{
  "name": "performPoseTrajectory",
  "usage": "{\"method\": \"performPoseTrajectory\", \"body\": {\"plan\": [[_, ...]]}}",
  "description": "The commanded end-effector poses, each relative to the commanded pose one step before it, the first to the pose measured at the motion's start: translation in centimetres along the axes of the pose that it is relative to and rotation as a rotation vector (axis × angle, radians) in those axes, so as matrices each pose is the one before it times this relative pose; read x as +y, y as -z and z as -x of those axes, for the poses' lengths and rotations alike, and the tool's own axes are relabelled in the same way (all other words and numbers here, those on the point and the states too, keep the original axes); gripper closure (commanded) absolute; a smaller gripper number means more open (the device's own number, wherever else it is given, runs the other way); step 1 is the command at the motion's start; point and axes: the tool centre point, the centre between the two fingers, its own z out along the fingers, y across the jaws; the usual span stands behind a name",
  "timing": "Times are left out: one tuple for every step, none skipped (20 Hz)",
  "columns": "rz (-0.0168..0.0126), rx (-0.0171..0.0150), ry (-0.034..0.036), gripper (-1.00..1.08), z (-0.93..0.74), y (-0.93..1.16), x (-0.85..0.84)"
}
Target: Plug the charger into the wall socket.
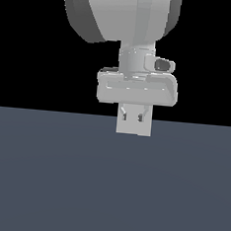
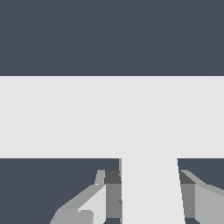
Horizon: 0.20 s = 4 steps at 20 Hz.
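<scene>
In the wrist view my gripper (image 2: 151,199) is shut on the charger (image 2: 151,188), a plain white block held between the two fingers (image 2: 111,194). The block's far end reaches the wall socket (image 2: 65,118), a wide light-grey plate across the view. The socket's faint centre dot (image 2: 112,140) lies just beside the block's end, not in line with it. In the exterior view the gripper (image 1: 132,118) hangs low over the floor, with the square socket plate (image 1: 133,128) right at its fingertips. The charger cannot be told apart there.
A flat dark blue-grey floor (image 1: 42,180) fills the lower half of the exterior view, with black background above. The arm's large grey wrist link (image 1: 121,14) is above the hand.
</scene>
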Motion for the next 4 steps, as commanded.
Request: {"method": "performPoseTrajectory", "body": {"plan": [[-0.00017,0.00024,0.00023,1.08,-0.399,-0.08,-0.019],[0.00029,0.00035,0.00018,1.08,-0.063,0.005,-0.012],[0.0,0.0,0.0,1.08,-0.029,-0.006,-0.003],[0.0,0.0,0.0,1.08,0.001,0.001,-0.003]]}}
